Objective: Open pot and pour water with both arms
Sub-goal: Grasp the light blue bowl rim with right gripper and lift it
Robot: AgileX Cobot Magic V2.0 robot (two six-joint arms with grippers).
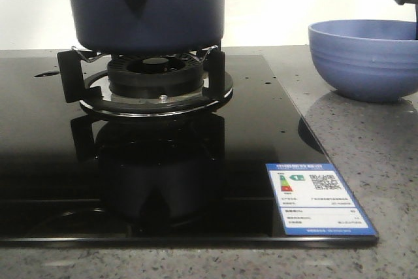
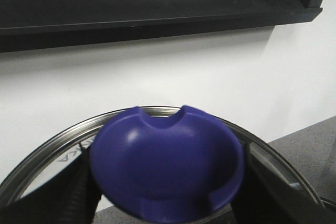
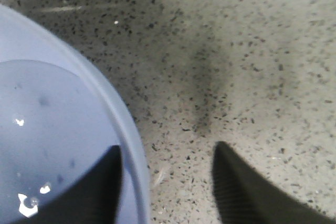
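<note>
- The pot (image 1: 147, 8) is seen standing on the black burner grate (image 1: 147, 73) of a glossy black cooktop (image 1: 130, 181), its short tubular projection with the round hole turned toward the camera.
- A periwinkle-blue bowl (image 1: 364, 59) is placed on the speckled grey surface (image 1: 385, 161), to the right of the cooktop and well apart from the pot.
- In the left wrist view, a blue knob (image 2: 165, 169) on a metal-rimmed glass lid (image 2: 47, 150) is pinched between the jaws of the left gripper (image 2: 165, 192); a white wall is seen behind the lid.
- In the right wrist view, the jaws of the right gripper (image 3: 165, 182) are spread, one finger over the water-filled bowl (image 3: 47, 145) and the other over the surface (image 3: 236, 66), the bowl's rim lying between them.
- A blue-bordered energy label (image 1: 318, 198) is stuck at the near right corner of the cooktop.
</note>
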